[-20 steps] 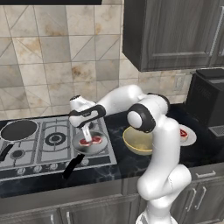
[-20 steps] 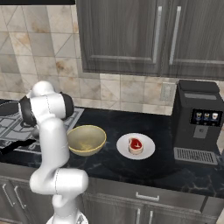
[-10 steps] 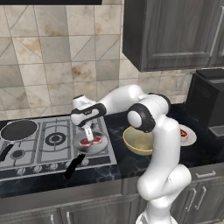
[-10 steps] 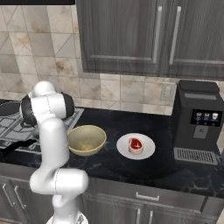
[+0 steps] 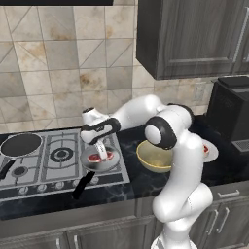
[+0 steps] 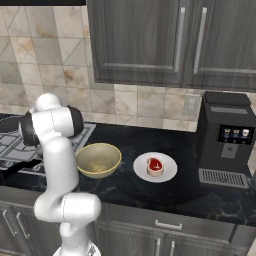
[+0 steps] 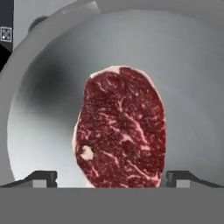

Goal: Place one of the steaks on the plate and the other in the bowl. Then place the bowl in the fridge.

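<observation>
Red meat already sits on the white plate point(image 6: 155, 168), so 1 steak point(image 6: 154, 165) is where the task wants it. The plate rests on the dark stone desk point(image 6: 150, 192), just beside the pale yellow-tan bowl point(image 6: 98, 160), which looks empty.

The 2nd steak point(image 7: 121, 127) lies flat in a grey frying pan point(image 5: 100, 161) on the stove point(image 5: 48, 163), well apart from the bowl. The tool point(image 5: 101, 151) hangs right above it, jaws spread wide with nothing gripped between them; in the hand view the 2 dark fingertips point(image 7: 41, 178) stand on either side of the meat's near end, not yet pressed against it.

By my judgement about a third is done. Left to do: grasp this steak, carry it over to the bowl, then move the bowl into the fridge.

As for writing, the coffee machine point(image 6: 225, 141) on the desk has a small lit panel with icons too small to read, and no brand or label is legible anywhere.
</observation>
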